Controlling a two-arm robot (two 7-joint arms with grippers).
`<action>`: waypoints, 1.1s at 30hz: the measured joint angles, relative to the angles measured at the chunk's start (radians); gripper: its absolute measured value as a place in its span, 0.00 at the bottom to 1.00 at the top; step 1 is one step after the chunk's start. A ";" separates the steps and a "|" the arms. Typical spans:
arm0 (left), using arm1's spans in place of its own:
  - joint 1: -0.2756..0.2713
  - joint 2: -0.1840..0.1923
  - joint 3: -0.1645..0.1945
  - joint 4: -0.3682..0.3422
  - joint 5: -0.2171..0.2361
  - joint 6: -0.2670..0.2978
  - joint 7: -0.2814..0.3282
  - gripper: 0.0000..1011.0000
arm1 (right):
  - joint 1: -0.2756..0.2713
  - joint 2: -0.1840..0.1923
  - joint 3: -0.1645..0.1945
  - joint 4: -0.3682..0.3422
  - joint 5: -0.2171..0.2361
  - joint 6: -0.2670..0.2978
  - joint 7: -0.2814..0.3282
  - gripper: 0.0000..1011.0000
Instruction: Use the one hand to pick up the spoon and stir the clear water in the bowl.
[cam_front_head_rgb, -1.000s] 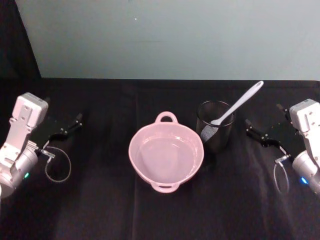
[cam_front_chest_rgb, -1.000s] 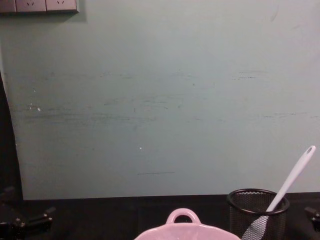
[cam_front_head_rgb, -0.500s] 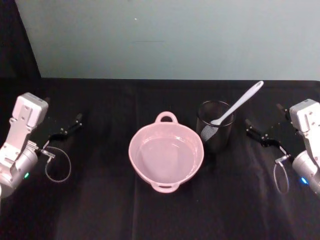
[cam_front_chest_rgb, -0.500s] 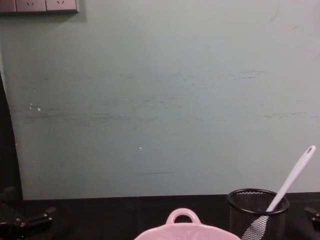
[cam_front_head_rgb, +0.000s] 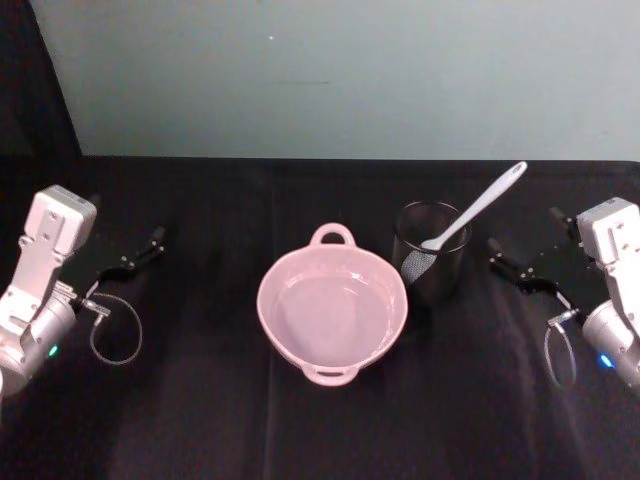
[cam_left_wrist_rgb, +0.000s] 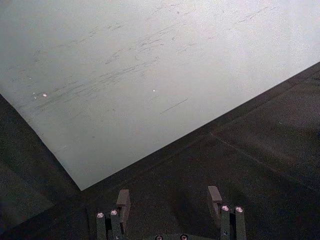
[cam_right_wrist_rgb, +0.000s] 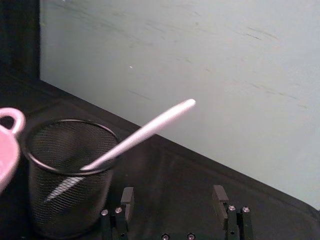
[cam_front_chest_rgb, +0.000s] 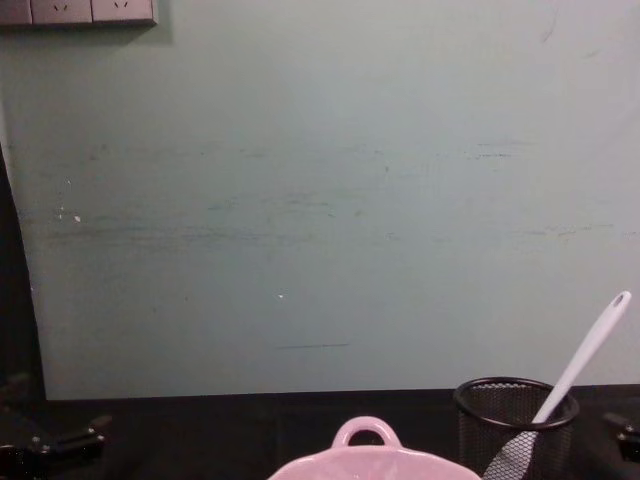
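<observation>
head view, middle of a matte black cloth (cam_front_head_rgb: 200, 420): pale pink bowl (cam_front_head_rgb: 268, 285), glossy ceramic, round, with one small loop handle on the far rim and another on the near rim, clear water inside with faint reflections. just beside it on the robot's right, a black wire-mesh cup (cam_front_head_rgb: 445, 282), cylindrical, see-through weave; touching the bowl or not, cannot tell. spoon (cam_front_head_rgb: 480, 207) standing tilted in that cup, slim white plastic, flat paddle head down inside against the mesh, long handle leaning up and out over the rim toward the robot's right, oval hole at the tip. chest view: same handle rising slantwise above the cup's round rim, pink loop handle poking up at the lower edge, pale green wall (cam_front_chest_rgb: 320, 200) behind, smooth with thin dark scuffs. right wrist view: right gripper (cam_right_wrist_rgb: 173, 197), two short blocky dark fingers spread apart with nothing between them, low over the cloth, cup and spoon ahead and apart from it. left wrist view: left gripper (cam_left_wrist_rgb: 169, 199), same blocky fingers spread wide, gripping nothing, parked at the table's left side well apart from the bowl, facing cloth and wall. thin grey cable loop (cam_front_head_rgb: 115, 335) beside the left arm.
</observation>
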 joint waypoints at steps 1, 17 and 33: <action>0.000 0.000 0.000 0.000 0.000 0.000 0.000 1.00 | -0.001 -0.001 0.002 -0.004 0.001 0.001 0.005 0.99; 0.000 0.000 0.000 0.000 0.000 0.000 0.000 1.00 | -0.121 -0.033 0.141 -0.168 0.228 0.016 0.098 0.99; 0.000 0.000 0.000 0.000 0.000 0.000 0.000 1.00 | -0.105 -0.211 0.263 -0.125 0.556 0.159 0.176 0.99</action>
